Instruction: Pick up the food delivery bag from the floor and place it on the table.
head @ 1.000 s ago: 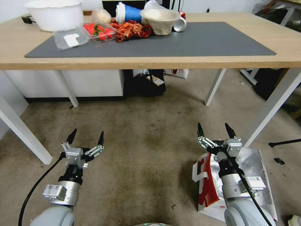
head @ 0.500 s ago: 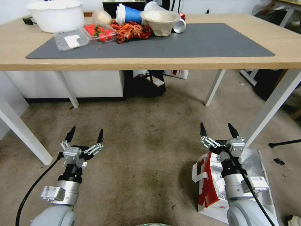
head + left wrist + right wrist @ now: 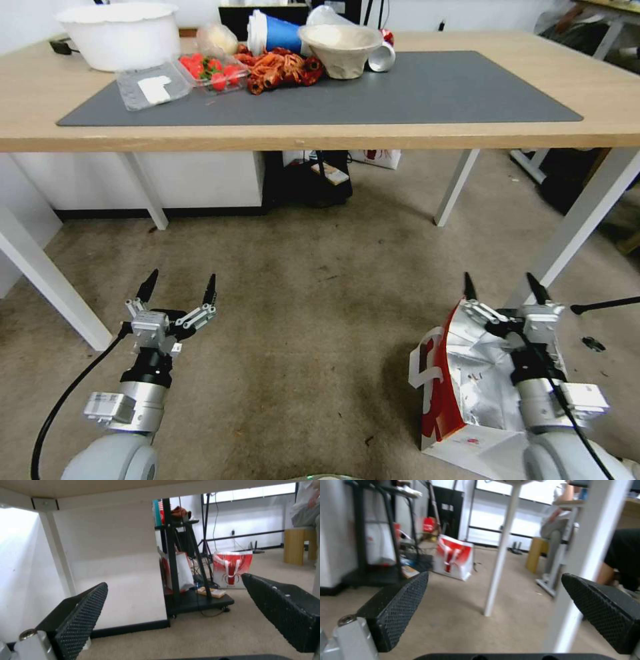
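Foil-lined food delivery bag (image 3: 467,380), one item: white body, red side panel, crumpled silver lining exposed at the open mouth, white strap handles (image 3: 421,363) looping off the side nearest the robot's centre. It stands on the floor (image 3: 313,320), directly beneath and behind the right gripper (image 3: 501,288), whose jaws are spread wide and empty, tips pointing ahead past the bag's far rim; whether they touch the foil cannot be told.

Handling, as a judgement: likely light and soft-walled; the foil creases easily and would slip or tear under a hard pinch, and the walls would probably fold if squeezed at mid-height. The strap handles look the soundest hold; a red panel's top edge would be a second choice.

Left gripper (image 3: 179,288), one: jaws likewise spread, holding nothing, low over bare carpet, well apart from the bag.

Table (image 3: 40,100), one: light wood top, white legs, ahead of and above both sets of jaws; dark grey mat (image 3: 433,87), one, its right part bare.

Other stock on the table: white bowl (image 3: 120,33), one; paper bowl (image 3: 340,43), one; blue cup (image 3: 273,30), one; strawberry tray (image 3: 210,67), one; clear lid (image 3: 150,83), one
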Robot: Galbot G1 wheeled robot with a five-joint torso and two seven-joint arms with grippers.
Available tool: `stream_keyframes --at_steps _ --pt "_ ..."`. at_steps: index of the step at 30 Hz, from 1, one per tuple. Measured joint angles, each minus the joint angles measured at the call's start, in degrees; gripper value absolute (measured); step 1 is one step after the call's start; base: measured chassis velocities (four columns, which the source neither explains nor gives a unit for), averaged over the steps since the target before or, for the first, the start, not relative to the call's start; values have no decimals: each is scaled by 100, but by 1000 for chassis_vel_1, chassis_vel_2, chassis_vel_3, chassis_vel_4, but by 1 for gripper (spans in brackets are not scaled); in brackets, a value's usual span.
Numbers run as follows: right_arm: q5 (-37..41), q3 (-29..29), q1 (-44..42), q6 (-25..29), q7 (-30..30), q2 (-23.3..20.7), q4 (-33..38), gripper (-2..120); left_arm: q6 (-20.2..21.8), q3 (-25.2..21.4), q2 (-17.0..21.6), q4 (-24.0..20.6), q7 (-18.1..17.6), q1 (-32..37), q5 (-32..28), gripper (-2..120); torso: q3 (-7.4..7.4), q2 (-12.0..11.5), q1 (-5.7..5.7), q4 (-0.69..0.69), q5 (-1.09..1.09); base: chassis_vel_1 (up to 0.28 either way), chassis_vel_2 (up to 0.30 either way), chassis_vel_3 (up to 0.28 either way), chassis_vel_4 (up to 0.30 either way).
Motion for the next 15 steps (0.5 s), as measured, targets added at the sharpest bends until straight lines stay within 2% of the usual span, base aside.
stream_keyframes --at_steps 5,15 --pt "220 452 -13 16 -104 -233 -324 100 66 -22 43 103 0 -113 -8 100 0 4 0 -1 -2 0 0 0 0" --pt "264 879 187 48 -220 -234 -874 100 -25 28 -15 304 6 -117 100 100 0 9 1 0 -3 0 0 0 0"
